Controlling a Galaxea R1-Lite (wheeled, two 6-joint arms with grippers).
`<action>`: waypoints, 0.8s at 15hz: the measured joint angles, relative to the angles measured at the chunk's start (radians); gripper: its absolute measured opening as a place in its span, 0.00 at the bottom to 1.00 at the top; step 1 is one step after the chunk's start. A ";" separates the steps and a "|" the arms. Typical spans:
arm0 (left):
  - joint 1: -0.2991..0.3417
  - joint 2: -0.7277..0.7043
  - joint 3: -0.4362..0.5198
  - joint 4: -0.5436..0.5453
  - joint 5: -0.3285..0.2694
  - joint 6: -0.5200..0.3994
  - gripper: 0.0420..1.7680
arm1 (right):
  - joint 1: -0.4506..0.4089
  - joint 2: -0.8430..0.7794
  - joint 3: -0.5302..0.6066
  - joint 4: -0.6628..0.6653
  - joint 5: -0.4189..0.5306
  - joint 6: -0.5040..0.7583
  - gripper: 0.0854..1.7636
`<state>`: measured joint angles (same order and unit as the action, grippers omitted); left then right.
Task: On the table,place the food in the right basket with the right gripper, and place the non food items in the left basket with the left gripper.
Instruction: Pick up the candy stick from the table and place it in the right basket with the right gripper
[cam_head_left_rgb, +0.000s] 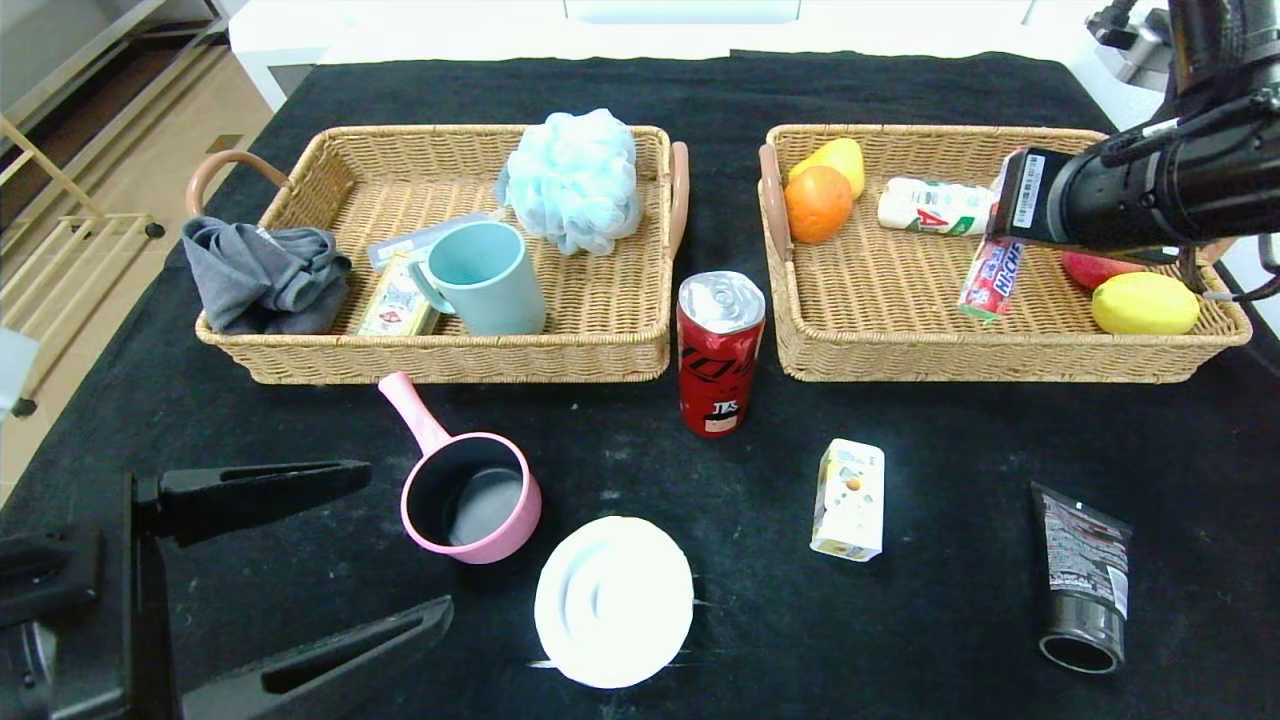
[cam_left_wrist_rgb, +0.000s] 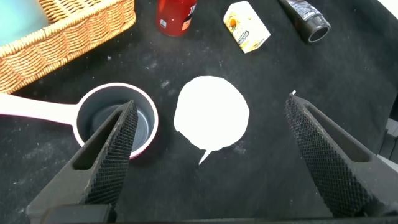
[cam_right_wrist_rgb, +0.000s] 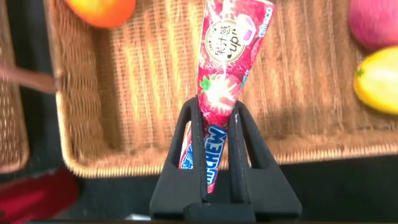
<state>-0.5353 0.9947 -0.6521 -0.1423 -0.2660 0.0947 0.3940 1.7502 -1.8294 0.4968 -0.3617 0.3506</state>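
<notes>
Spread wide, the left gripper hovers low over the black surface beside the pink pot and white ridged disc. Right gripper pinches the Hi-Chew candy stick above the right basket.

Two shallow tan wicker baskets; one red soda can; one pink handled pot; two black grippers.

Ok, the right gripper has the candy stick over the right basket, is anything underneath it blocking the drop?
Nothing visible does. The right gripper holds the Hi-Chew candy stick above bare wicker in the right basket. The orange, the white carton and the lemon all lie off to the sides.
</notes>
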 joint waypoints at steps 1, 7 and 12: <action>0.000 0.000 0.000 0.000 0.000 0.000 0.97 | -0.002 0.011 -0.007 -0.015 -0.001 0.000 0.13; 0.000 -0.002 -0.001 0.001 -0.002 0.001 0.97 | -0.010 0.065 -0.022 -0.131 -0.001 -0.021 0.13; -0.001 -0.002 -0.001 0.002 -0.002 0.001 0.97 | -0.020 0.117 -0.025 -0.221 -0.018 -0.020 0.13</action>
<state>-0.5368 0.9928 -0.6536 -0.1400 -0.2683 0.0957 0.3743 1.8674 -1.8545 0.2762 -0.3796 0.3304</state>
